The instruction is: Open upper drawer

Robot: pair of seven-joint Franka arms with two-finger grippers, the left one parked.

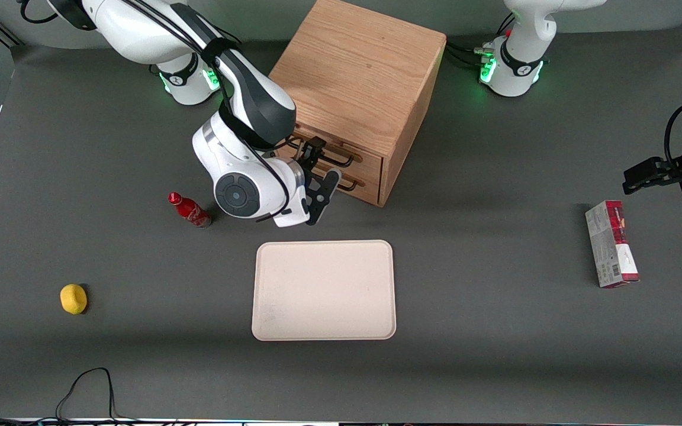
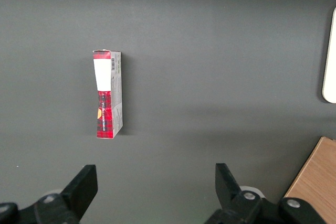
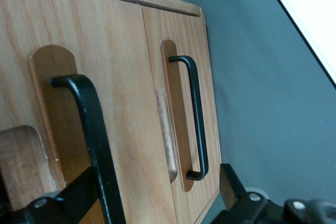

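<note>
An oak cabinet (image 1: 356,77) is seen standing on the dark table (image 1: 495,355), farther from the front camera than the cream tray (image 1: 324,290), with its two drawer fronts turned toward the working arm's end of the table. The upper drawer (image 1: 341,155) is shown pushed in, its front flush with the cabinet face, and its long black wire handle (image 3: 92,135) is seen close up in the right wrist view. The lower drawer (image 3: 181,114) is set beneath it with its own black handle (image 3: 195,116). The gripper (image 1: 321,171) is held right in front of the drawer fronts, with its fingers spread apart; one finger (image 3: 71,198) lies just beside the upper handle, and whether it touches the handle cannot be told, while the other finger (image 3: 233,190) is placed near the lower handle's end. Nothing is clamped between the fingers. A red bottle (image 1: 189,210) is laid on the table beside the right arm's wrist, and a yellow lemon (image 1: 73,298) rests nearer the front camera. A red and grey carton (image 1: 611,244) lies toward the parked arm's end of the table.
</note>
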